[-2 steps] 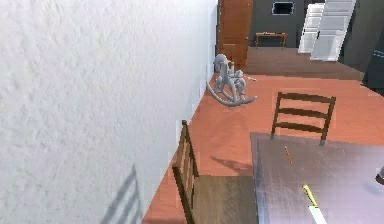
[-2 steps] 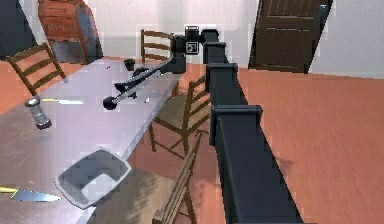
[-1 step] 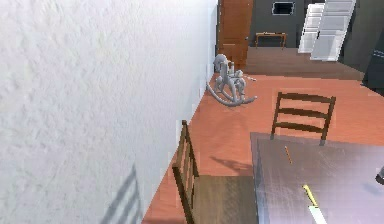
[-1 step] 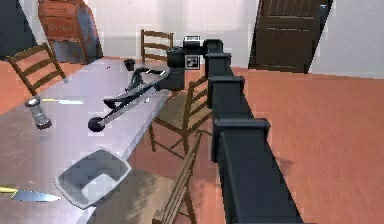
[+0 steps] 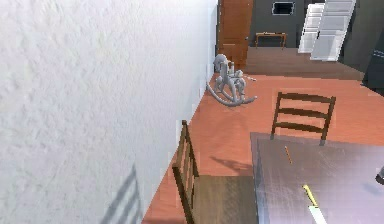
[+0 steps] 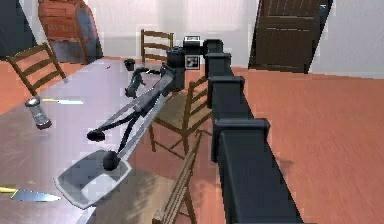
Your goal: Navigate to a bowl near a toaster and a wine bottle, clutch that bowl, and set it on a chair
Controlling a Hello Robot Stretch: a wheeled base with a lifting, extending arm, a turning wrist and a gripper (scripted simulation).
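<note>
We note the gripper (image 6: 104,146) centre-left, against the bench (image 6: 55,145); we cannot tell whether it holds anything.

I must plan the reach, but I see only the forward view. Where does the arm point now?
Observer: In the arm side view, the arm reaches toward the grey table, with the gripper by the table's near end.
Operator: Does it hold anything?
Observer: I cannot tell; a long grey object lies on the table right by it.
Operator: Is there any way out on that side?
Observer: A dark brown door stands in the far wall.
</note>
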